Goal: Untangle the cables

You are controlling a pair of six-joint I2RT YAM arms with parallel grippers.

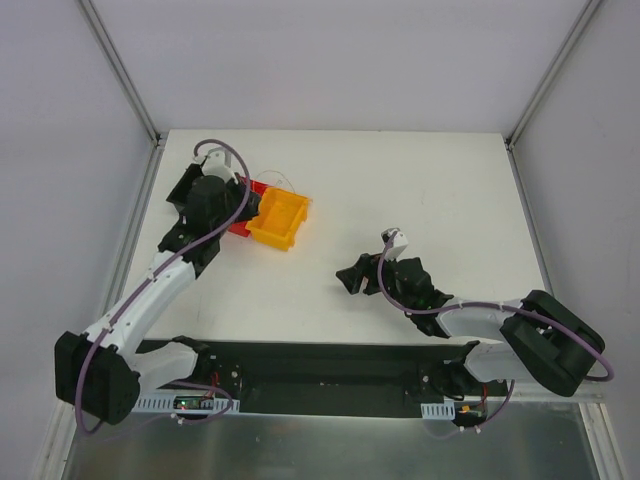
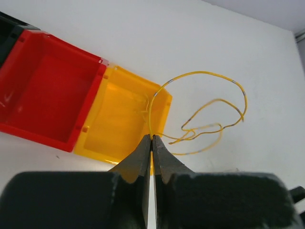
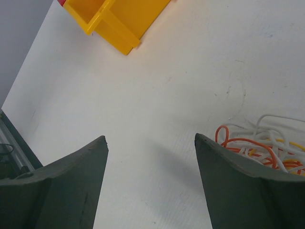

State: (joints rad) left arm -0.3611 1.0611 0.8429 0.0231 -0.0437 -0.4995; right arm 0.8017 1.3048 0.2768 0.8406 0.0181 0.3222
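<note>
Left fingers (image 2: 140, 162) clamp 1 yellow cable (image 2: 205, 74) arcing away rightward; right fingers (image 3: 71, 181) apart beside cable tangle (image 3: 257, 148).

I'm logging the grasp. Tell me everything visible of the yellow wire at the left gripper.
The yellow wire is very thin, with a few greyish patches. One stretch is pinched in the shut left gripper. From there it rises past a corner of the yellow bin, arcs widely over the white table, then curls back in smaller loops.
</note>
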